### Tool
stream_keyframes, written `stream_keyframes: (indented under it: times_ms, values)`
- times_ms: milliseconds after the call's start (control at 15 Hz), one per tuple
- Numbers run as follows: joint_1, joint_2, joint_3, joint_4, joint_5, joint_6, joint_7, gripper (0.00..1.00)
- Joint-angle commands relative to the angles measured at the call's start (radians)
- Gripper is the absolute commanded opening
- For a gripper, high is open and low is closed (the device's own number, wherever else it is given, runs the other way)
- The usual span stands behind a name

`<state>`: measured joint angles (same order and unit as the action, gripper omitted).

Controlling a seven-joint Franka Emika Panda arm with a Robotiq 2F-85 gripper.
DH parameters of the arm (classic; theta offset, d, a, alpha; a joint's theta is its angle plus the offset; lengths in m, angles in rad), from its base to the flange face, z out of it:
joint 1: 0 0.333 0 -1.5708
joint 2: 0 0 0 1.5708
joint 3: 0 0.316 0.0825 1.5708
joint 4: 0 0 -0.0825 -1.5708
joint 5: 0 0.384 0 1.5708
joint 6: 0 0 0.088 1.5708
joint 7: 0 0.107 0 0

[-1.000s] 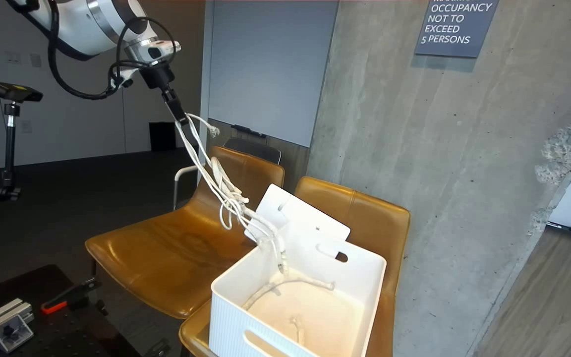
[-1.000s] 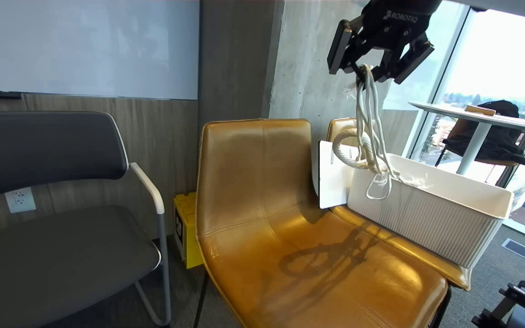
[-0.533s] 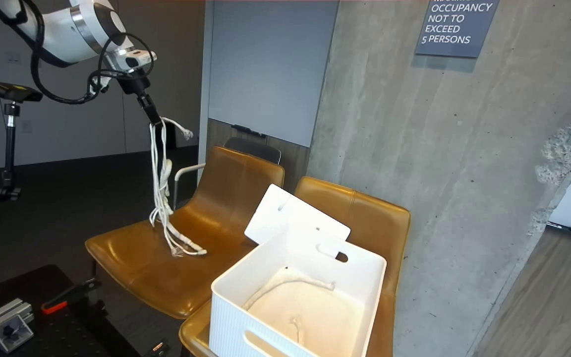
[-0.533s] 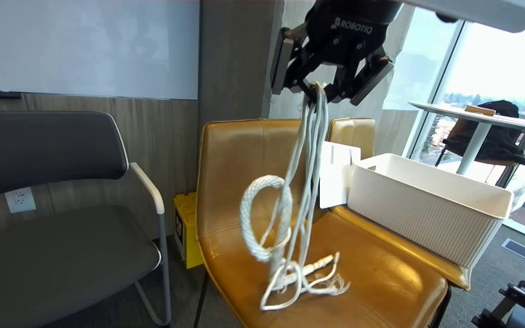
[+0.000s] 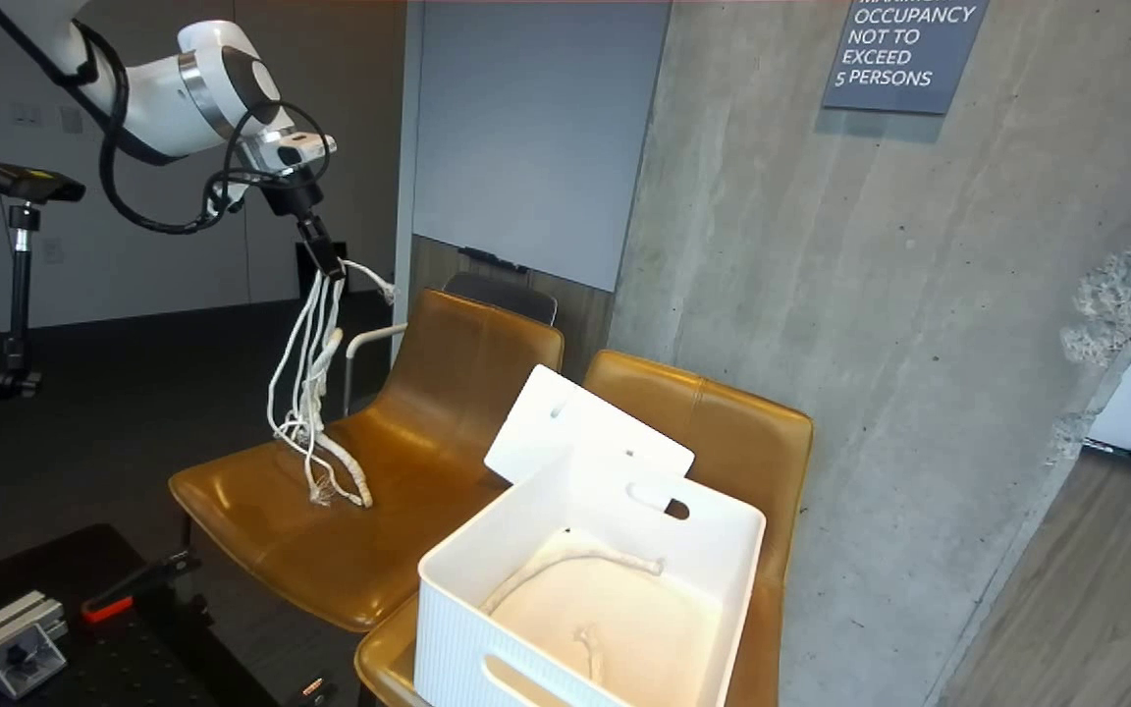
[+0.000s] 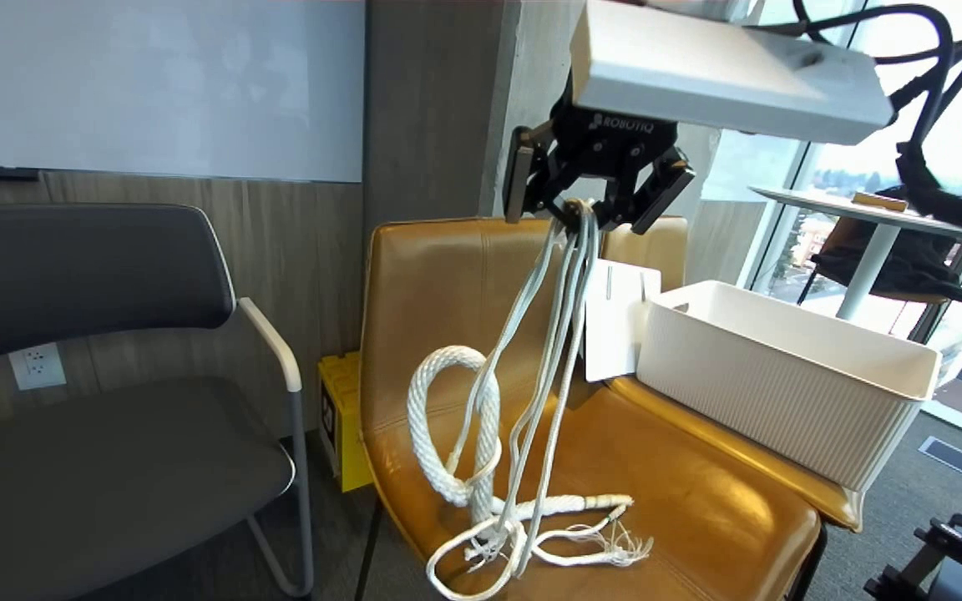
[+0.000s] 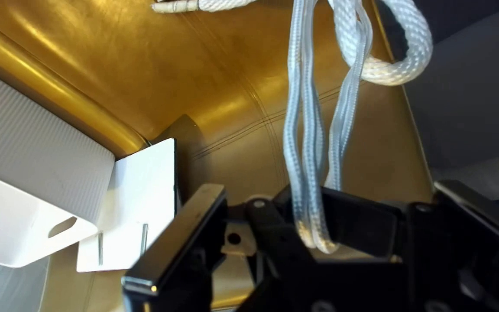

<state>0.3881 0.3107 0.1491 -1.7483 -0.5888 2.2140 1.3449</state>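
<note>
Wrist view: gripper (image 7: 310, 221) pinches white rope (image 7: 292, 112), which dangles below the gripper over the brown chair (image 7: 180, 78) (contact there unclear); white bin (image 7: 37, 138) stands lower, off to one side.

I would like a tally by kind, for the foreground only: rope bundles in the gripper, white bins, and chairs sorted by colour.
Rope bundle in the gripper: 1
Ribbed white bin: 1
Tan upholstered chairs: 2
Grey armchair: 1
Total: 5

Beneath the tool (image 6: 583, 212), rope (image 6: 488, 417) hangs over a chair (image 6: 615, 446) beside the bin (image 6: 765, 392).
</note>
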Motion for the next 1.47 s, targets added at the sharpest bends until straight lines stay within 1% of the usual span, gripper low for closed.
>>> stream_keyframes:
  times_ms: [0,200,467,533,600,733,1000,1200,1267,1400]
  values:
    - [-0.037,-0.038,-0.046,-0.046,-0.001,-0.003,0.019,0.0]
    - [-0.084,-0.046,-0.081,-0.078,0.008,0.012,0.011,0.0]
    - [-0.122,-0.021,-0.091,-0.11,0.027,0.035,-0.005,0.0]
    - [-0.132,-0.015,-0.087,-0.121,0.047,0.044,-0.015,0.25]
    - [-0.142,-0.01,-0.084,-0.132,0.074,0.056,-0.033,0.25]
    - [-0.154,0.002,-0.087,-0.151,0.127,0.076,-0.067,0.37]
    - [-0.19,-0.023,-0.107,-0.194,0.199,0.091,-0.151,0.66]
    - [-0.226,-0.052,-0.136,-0.204,0.213,0.081,-0.214,0.88]
    - [-0.242,-0.061,-0.15,-0.202,0.211,0.077,-0.238,0.96]
    - [-0.276,-0.077,-0.182,-0.199,0.203,0.07,-0.287,1.0]
